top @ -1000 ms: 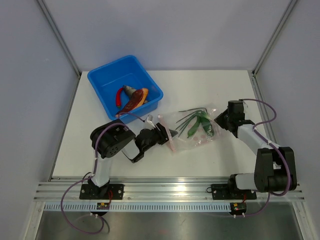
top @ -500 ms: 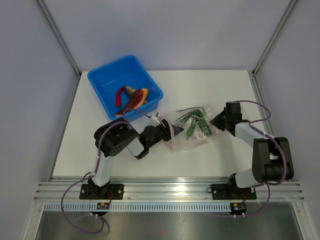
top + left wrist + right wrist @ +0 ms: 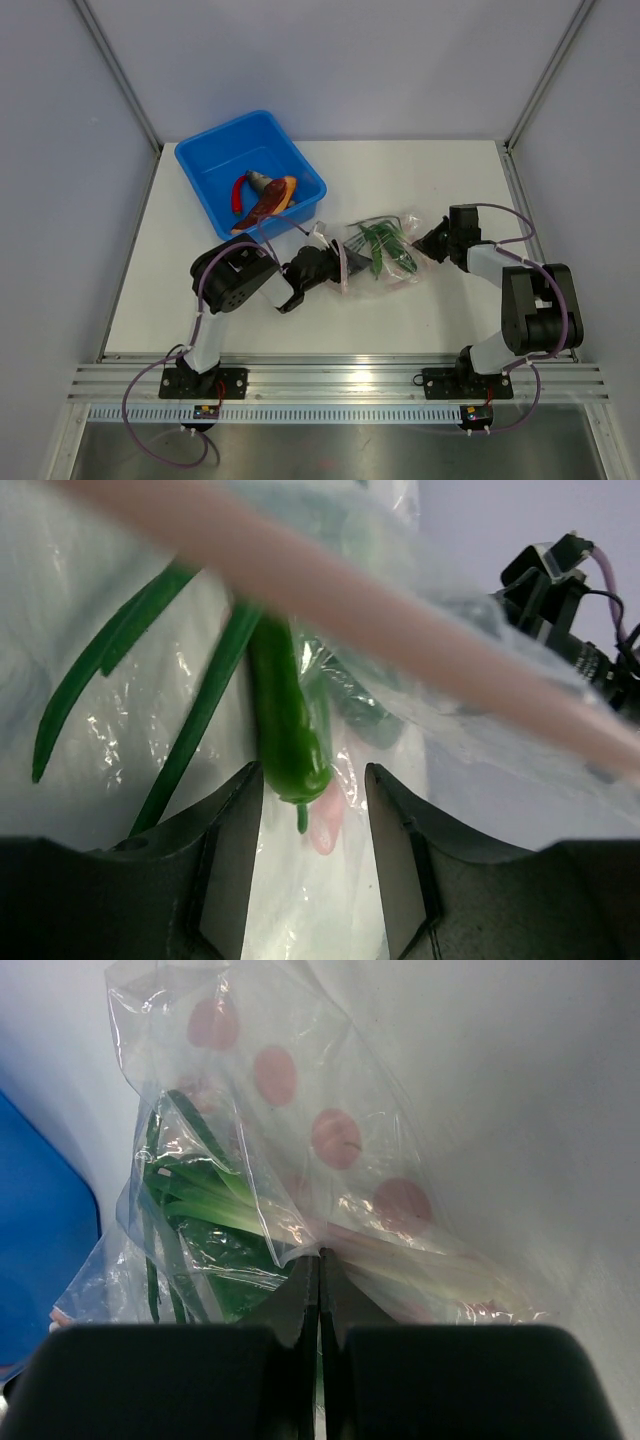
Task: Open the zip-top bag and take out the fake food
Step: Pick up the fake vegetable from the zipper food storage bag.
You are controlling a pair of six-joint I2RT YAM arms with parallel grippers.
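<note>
The zip-top bag (image 3: pixel 388 268) lies on the table (image 3: pixel 450 180) between my left gripper (image 3: pixel 337 265), at its left edge, and my right gripper (image 3: pixel 430 243), at its right edge. Some fake food (image 3: pixel 380 243) sits inside it. Behind and to the left of the bag stands the tub (image 3: pixel 200 160), with more toy pieces (image 3: pixel 265 197) in it.

My left tool (image 3: pixel 333 263) is now further forward, at the mouth of the zip-top bag (image 3: pixel 392 256), with its jaws a little wider. My right tool (image 3: pixel 430 242) is now closer to it, and the bag is more bunched between them.
</note>
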